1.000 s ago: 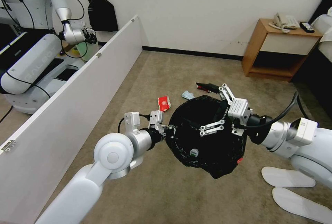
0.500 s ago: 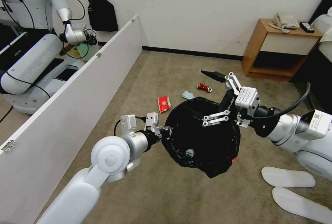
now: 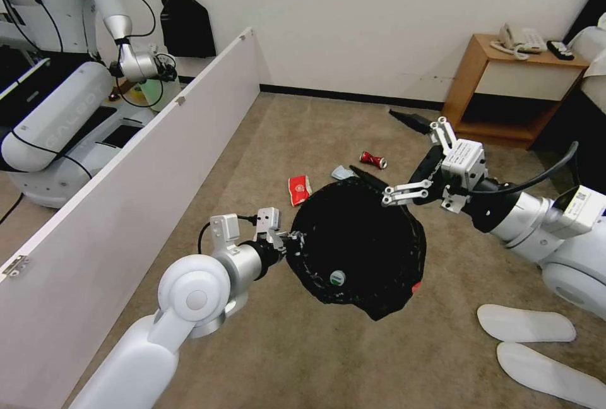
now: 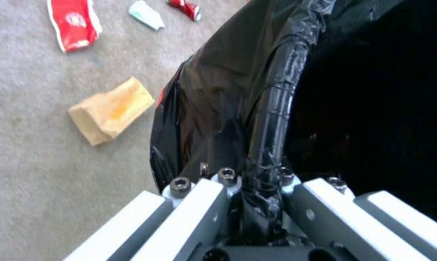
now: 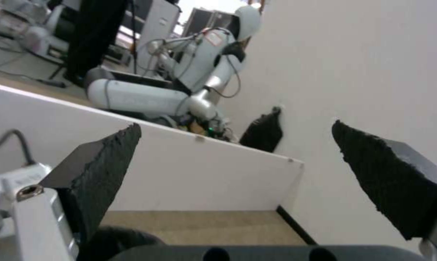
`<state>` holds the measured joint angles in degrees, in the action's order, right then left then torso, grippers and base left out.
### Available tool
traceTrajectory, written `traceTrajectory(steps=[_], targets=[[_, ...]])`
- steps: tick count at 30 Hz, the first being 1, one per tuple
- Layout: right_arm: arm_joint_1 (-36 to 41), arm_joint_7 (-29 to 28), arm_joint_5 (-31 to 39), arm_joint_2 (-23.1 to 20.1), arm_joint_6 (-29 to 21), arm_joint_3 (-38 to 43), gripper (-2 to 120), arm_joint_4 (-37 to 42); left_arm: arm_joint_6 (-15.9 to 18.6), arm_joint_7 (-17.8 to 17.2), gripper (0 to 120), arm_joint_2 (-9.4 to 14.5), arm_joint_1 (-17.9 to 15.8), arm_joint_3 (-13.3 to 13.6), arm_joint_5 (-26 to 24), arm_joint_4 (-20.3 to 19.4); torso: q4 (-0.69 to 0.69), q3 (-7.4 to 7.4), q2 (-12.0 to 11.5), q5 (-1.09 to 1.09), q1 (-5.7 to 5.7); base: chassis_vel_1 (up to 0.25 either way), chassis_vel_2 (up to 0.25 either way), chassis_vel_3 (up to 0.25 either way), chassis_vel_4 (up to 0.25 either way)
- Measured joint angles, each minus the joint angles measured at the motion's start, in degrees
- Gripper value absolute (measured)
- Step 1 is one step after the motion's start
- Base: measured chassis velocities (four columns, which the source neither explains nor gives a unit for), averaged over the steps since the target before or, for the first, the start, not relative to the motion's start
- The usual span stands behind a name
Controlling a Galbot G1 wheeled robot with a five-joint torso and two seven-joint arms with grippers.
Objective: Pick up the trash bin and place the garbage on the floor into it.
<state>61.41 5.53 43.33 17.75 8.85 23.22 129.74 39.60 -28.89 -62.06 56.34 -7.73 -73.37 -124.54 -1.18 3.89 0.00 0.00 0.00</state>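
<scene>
Trash bin (image 3: 360, 245) lifted clear of the floor (image 3: 303, 125), centre of the head frame, mouth tipped toward camera. Left claw (image 3: 295, 242) clamped on the bag-wrapped rim at the bin's left edge; left wrist view confirms fingers (image 4: 199, 206) pinched tight on black plastic. Right claw (image 3: 410, 156) above the bin's upper-right rim, spread wide, holding nothing; pads (image 5: 102, 170) well apart in the right wrist view, wall and partition between them.

Pick-up step judged done. One small green-and-white round item (image 3: 336, 278) visible low inside the bag; identity unclear.

Left on the floor:
- red carton (image 3: 299, 189), just left of the bin top
- face mask (image 3: 343, 173), near the rim, centre
- crushed can (image 3: 373, 160), above the bin
- brown cardboard piece (image 4: 111, 110), close beside the bin wall in the left wrist view
- slippers (image 3: 527, 324), lower right of the frame

Most of the litter apparently yet to go in; task judged early to middling.
</scene>
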Motion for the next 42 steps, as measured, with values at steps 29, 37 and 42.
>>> traceTrajectory(steps=[29,37,42], targets=[[8.0,-6.9,-10.6,15.5,1.8,1.7,100,-21.3,-0.9,5.0,0,0.0,-0.5,-0.3,6.4,4.8,0.00,0.00,0.0,0.01,0.00,0.000,0.000,0.000,0.000],[13.8,-6.7,-13.5,18.4,1.9,5.6,100,-24.6,-0.9,5.2,0,0.4,-0.4,-0.7,6.4,4.8,-0.01,0.00,0.0,0.00,0.00,0.000,0.000,0.000,0.000],[17.2,-5.4,-14.8,18.5,1.8,9.6,100,-25.8,-0.9,5.4,0,0.6,0.0,-1.2,6.6,4.7,-0.02,0.00,0.0,0.00,0.00,0.000,0.000,0.000,0.000]])
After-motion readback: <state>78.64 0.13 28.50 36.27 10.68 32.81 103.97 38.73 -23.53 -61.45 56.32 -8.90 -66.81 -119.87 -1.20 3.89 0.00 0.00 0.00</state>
